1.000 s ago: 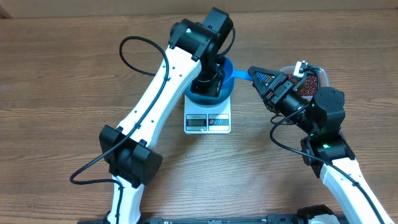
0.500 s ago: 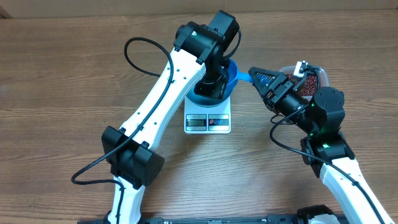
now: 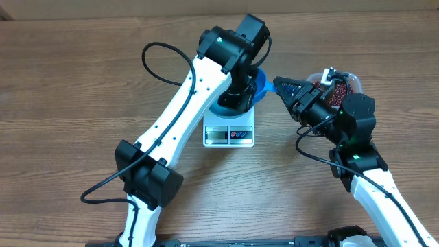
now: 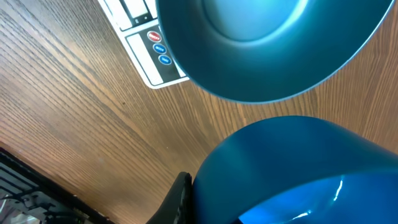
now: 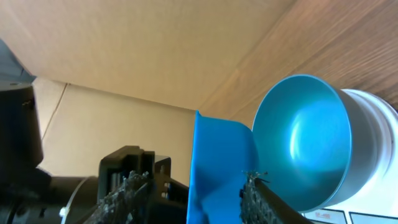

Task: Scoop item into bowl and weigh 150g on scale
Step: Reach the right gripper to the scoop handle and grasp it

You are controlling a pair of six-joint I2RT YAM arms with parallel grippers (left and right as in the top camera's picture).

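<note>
The teal bowl (image 3: 226,104) stands on the white scale (image 3: 230,134), mostly under my left arm. My left gripper (image 3: 240,92) hangs just above it, shut on the small blue scoop (image 3: 263,85). In the left wrist view one black finger (image 4: 179,198) presses against the scoop (image 4: 292,174), with the bowl (image 4: 267,37) and scale (image 4: 146,43) below. My right gripper (image 3: 279,84) stands open around the scoop's flat handle (image 5: 217,168); one finger (image 5: 124,186) is still apart from it. Dark red-brown beans (image 3: 336,95) lie in a clear tub.
The clear plastic tub (image 3: 351,81) sits at the right, just behind my right wrist. A black cable (image 3: 154,51) loops off the left arm over the wooden table (image 3: 68,103). The table's far edge runs along the top.
The left arm has shifted a little right and nearer, carrying the scoop with it. My right gripper's jaws have narrowed around the scoop's handle.
</note>
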